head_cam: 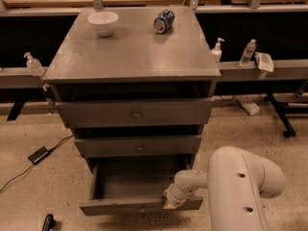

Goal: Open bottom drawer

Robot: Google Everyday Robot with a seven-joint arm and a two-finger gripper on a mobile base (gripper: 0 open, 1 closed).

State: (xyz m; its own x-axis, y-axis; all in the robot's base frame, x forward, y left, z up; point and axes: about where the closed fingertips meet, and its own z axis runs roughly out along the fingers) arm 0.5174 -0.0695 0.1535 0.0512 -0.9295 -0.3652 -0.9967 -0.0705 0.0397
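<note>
Reaching in from the cabinet's [130, 57] lower right, the white arm [240, 186] bent at a thick rounded joint. A slimmer forearm link ran from that joint leftward and slightly down toward the cabinet's base. The gripper [170, 202] sat at the end of that link, against the upper edge of the bottom drawer's [120, 206] front panel, right of the panel's centre. It met the panel, but whether it was clamped on the edge or only resting against it could not be told.

The bottom drawer stood at the foot of the cabinet, pulled well out, so its dark interior showed behind the low front panel. Above it, the middle drawer [137, 146] and the top drawer [134, 112] sat pushed in, each with a small round knob at its centre. On the cabinet's top, a white bowl [103, 22] rested near the back left, and a blue can [163, 20] lay on its side near the back right.
</note>
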